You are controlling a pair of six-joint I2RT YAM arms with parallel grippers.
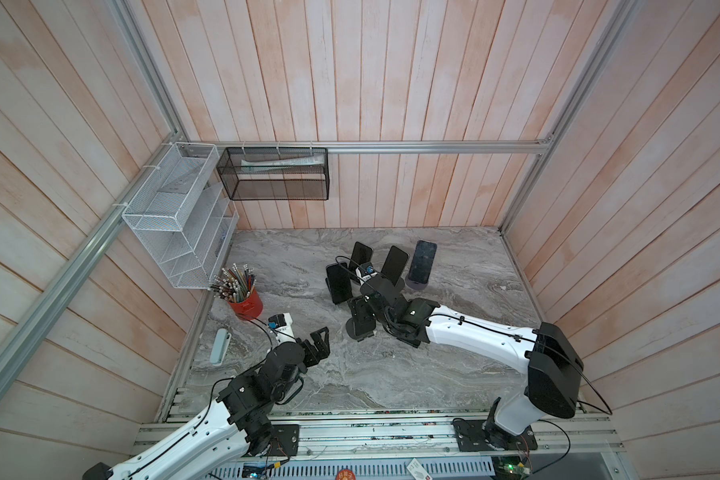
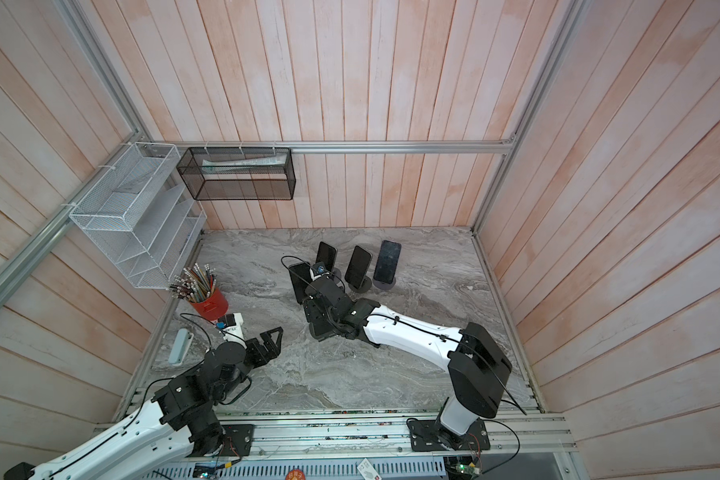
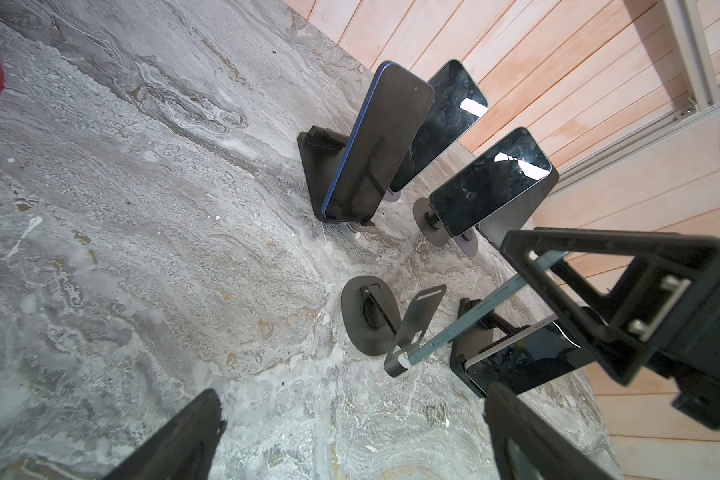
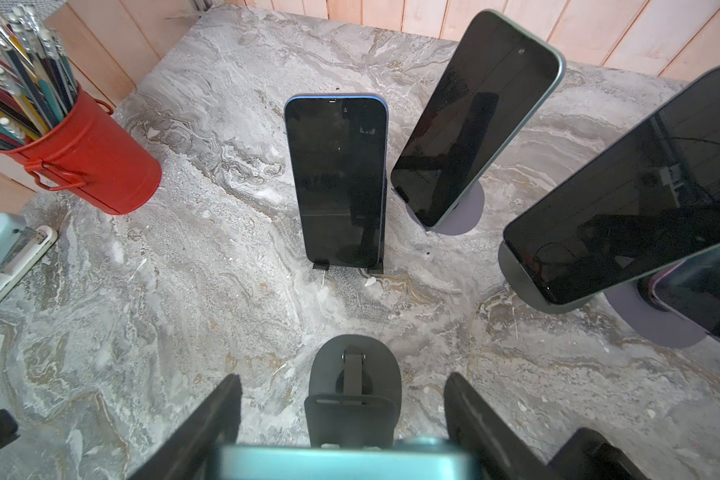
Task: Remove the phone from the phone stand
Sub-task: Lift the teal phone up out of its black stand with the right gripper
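Right gripper [image 4: 341, 384] here: my 2 black fingers are clamped on the long sides of the phone [image 4: 337, 461]. It's a thin slab with a matte teal rim and rounded corners, and its top edge is blurred right under my camera. Seen edge-on from the left wrist, it's a slim teal line. Its lower end sits at the curled front lip of the stand [image 3: 366, 320] and its top tips away from the backplate.

The stand is matte black, with a flat oval base, a short hinged arm and a slotted rectangular plate.

Left gripper [image 1: 324, 343] hovers with its fingers spread wide and nothing between them.

Underneath is the table [image 4: 184, 332], grey veined marble, streaky and dull. Past the stand a blue-rimmed phone [image 4: 335, 183] stands with glossy black glass. A red metal bucket [image 4: 96, 166] bristles with pencils.
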